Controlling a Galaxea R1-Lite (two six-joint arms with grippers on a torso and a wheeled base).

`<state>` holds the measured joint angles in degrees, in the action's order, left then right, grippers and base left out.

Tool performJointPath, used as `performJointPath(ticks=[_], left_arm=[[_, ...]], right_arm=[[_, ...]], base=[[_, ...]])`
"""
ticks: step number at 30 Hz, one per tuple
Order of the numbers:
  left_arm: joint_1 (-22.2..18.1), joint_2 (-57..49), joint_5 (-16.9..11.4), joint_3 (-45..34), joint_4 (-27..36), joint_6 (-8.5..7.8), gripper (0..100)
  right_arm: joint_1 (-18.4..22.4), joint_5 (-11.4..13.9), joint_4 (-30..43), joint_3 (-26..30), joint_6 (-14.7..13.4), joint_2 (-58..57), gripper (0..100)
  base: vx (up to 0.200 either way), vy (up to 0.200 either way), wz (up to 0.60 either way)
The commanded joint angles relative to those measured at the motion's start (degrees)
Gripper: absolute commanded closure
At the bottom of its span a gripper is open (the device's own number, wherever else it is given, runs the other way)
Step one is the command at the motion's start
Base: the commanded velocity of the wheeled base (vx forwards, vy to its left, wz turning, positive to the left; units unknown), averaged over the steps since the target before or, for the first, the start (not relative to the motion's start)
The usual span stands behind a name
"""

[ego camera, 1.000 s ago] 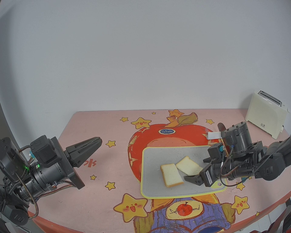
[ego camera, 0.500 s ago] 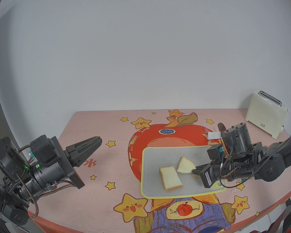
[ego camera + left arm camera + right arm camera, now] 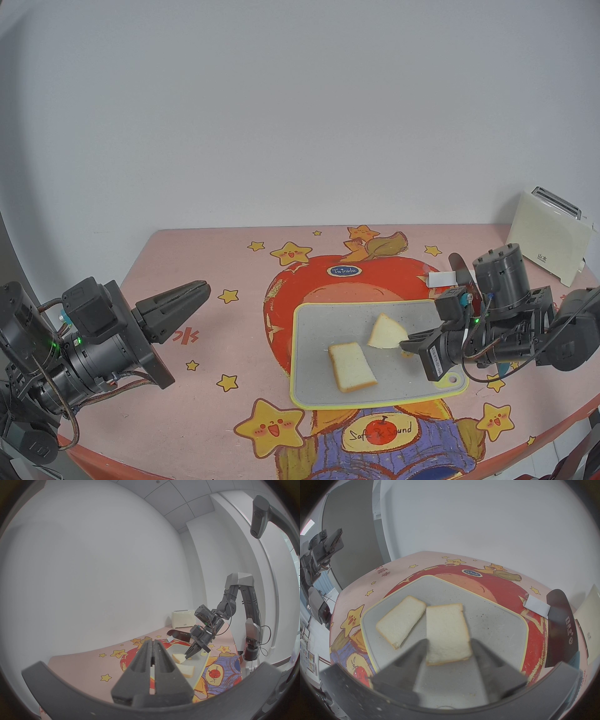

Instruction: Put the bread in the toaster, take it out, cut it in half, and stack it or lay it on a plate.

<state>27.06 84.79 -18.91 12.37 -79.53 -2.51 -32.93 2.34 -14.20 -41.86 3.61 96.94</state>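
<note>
Matt plast. board point(image 3: 319, 331), smooth toaster point(image 3: 547, 240), porous bread point(image 3: 352, 367)

The right gripper point(image 3: 409, 344) clamps one bread half point(image 3: 386, 332) between its jaws (tilted up); the other half point(image 3: 352, 367) lies just beyond them.

bread half point(image 3: 352, 367) flat on board point(image 3: 317, 326) | second half point(image 3: 386, 332) held tilted above it — toaster point(image 3: 549, 236) far right
</note>
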Motion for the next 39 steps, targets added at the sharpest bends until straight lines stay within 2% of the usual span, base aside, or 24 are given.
performJointPath(ticks=[1, 12, 23, 31, 32, 39], left_arm=[[-0.08, 0.12, 0.01, 0.28, -0.01, 0.05, 100], [-0.08, 0.47, 0.1, -0.16, 0.17, 0.05, 100], [0.01, 0.56, 0.1, -0.6, 0.17, 0.05, 100], [0.01, 0.56, 0.1, -0.6, 0.17, 0.05, 100], [0.01, 0.64, 0.19, -0.77, 0.17, 0.05, 100], [0.01, 0.56, 0.1, -0.68, 0.17, 0.05, 100]], right_arm=[[0.14, 0.03, 0.23, 0.11, -0.09, -4.74, 100], [1.99, 0.12, 1.9, 0.82, -0.18, -12.65, 100], [9.28, 0.03, 6.82, 2.66, -0.18, -19.95, 100], [13.77, -0.06, 7.08, 5.3, -0.09, -23.55, 100], [15.7, -0.06, 7.08, 6.44, 0.08, -24.52, 100], [20.71, -0.23, 7.0, 8.46, -0.09, -24.96, 100]], base=[[0.0, 0.0, 0.0], [0.0, 0.0, 0.0], [0.0, 0.0, 0.0], [0.0, 0.0, 0.0], [0.0, 0.0, 0.0], [0.0, 0.0, 0.0]])
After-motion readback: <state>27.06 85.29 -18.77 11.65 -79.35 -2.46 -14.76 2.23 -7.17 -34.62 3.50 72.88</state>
